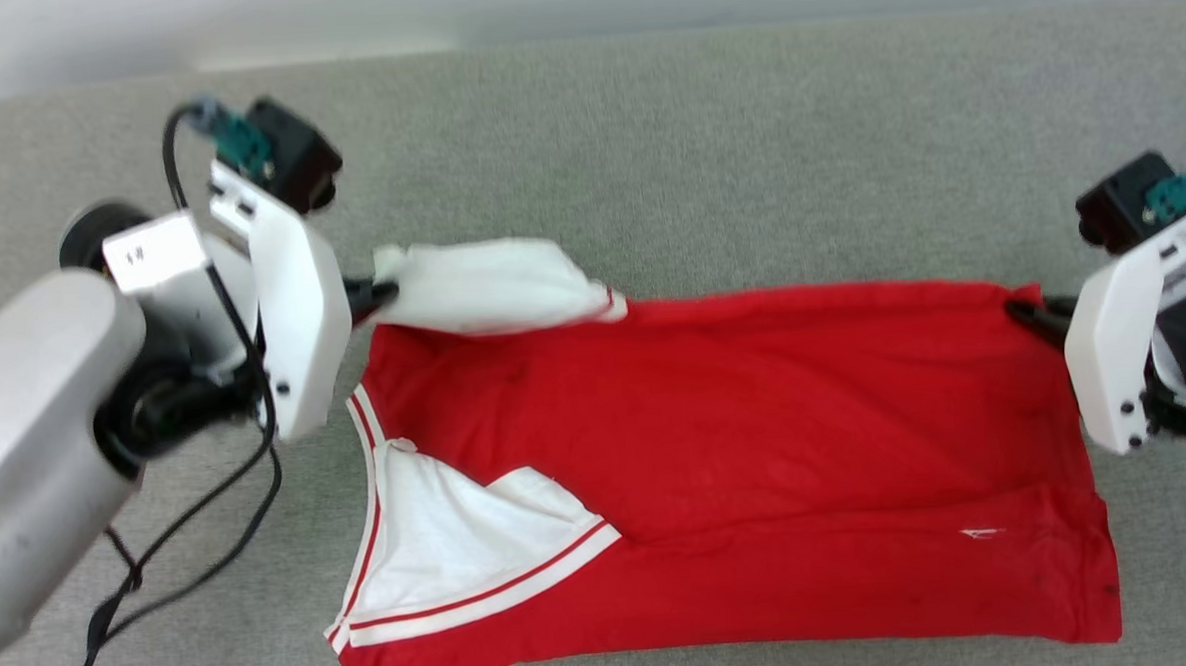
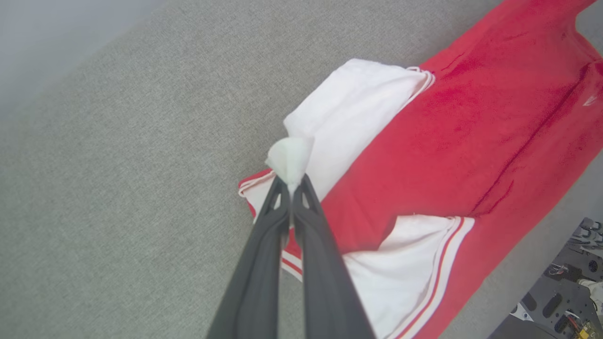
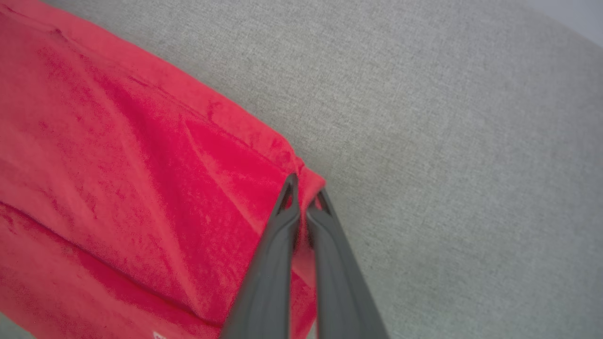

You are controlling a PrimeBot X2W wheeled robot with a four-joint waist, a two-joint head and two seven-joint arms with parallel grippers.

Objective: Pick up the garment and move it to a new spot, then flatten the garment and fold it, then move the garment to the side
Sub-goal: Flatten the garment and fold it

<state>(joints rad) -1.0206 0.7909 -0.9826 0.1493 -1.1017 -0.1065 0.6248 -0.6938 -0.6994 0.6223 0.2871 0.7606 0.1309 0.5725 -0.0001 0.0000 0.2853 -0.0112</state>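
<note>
The garment (image 1: 738,447), a red jersey with white sleeves and striped trim, lies spread sideways on the grey surface, plain side up. My left gripper (image 1: 376,290) is shut on the white fabric of the far sleeve (image 1: 491,285) at the garment's left end. In the left wrist view the gripper (image 2: 291,181) pinches a tuft of that sleeve (image 2: 289,157). My right gripper (image 1: 1028,312) is shut on the far corner of the red hem at the right end. The right wrist view shows the gripper (image 3: 305,188) clamped on that corner (image 3: 308,181). The near sleeve (image 1: 463,554) lies folded onto the body.
Grey fabric surface (image 1: 695,148) stretches bare behind the garment and to both sides. A black cable (image 1: 200,510) hangs from the left arm. Part of the robot's base (image 2: 565,292) sits at the left wrist view's lower right.
</note>
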